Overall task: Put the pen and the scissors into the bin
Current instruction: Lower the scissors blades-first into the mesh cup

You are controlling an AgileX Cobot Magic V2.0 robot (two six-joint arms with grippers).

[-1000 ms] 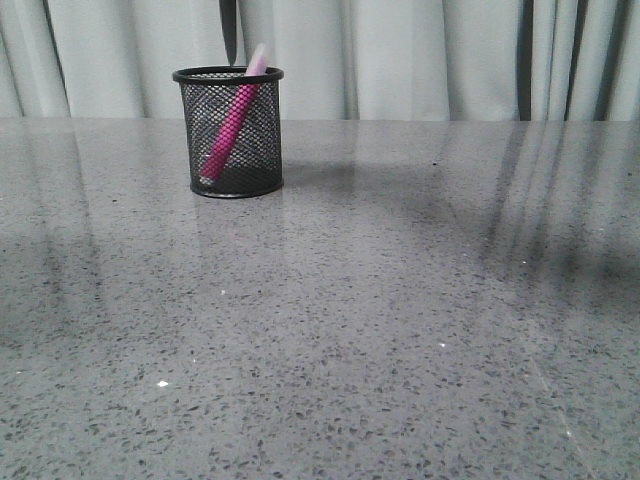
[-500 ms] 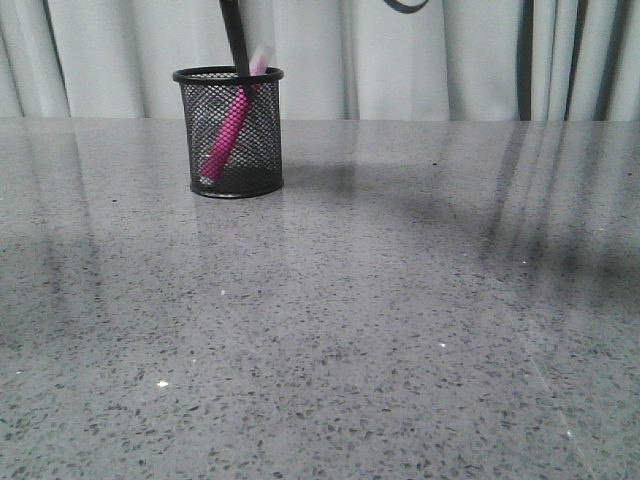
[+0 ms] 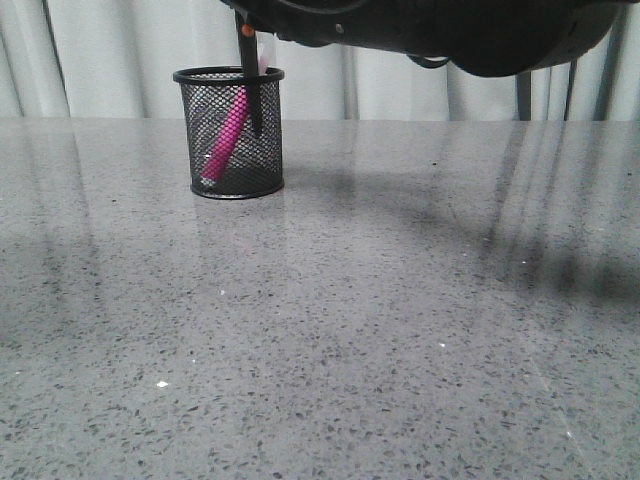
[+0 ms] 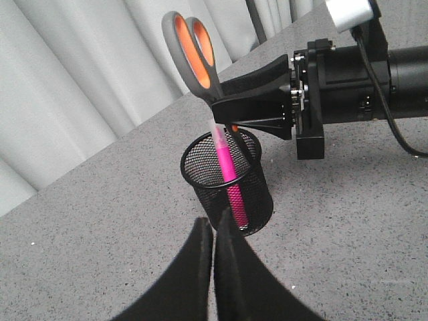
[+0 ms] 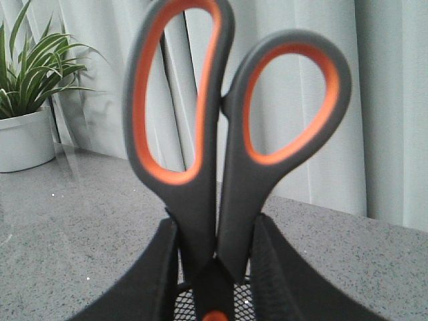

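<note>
The bin (image 3: 229,131) stands on the counter (image 3: 330,330), and serves as landmark; the pen (image 3: 227,135) leans inside it, cap poking above the rim on the side away from the left arm; the left tool (image 4: 214,264) hovers in front of the bin with its fingers pressed together and nothing between them; the right tool (image 4: 234,107) reaches in from the bin's right, clamped on the scissors (image 4: 194,57) just below the loops; the scissors hang upright, long axis close to vertical, blades pointing down past the rim into the bin beside the pen, handles well above it; so the bin lies straight below the right tool, and I judge the next move is simply to lower a little and let go; the right arm is the one placed for it
</note>
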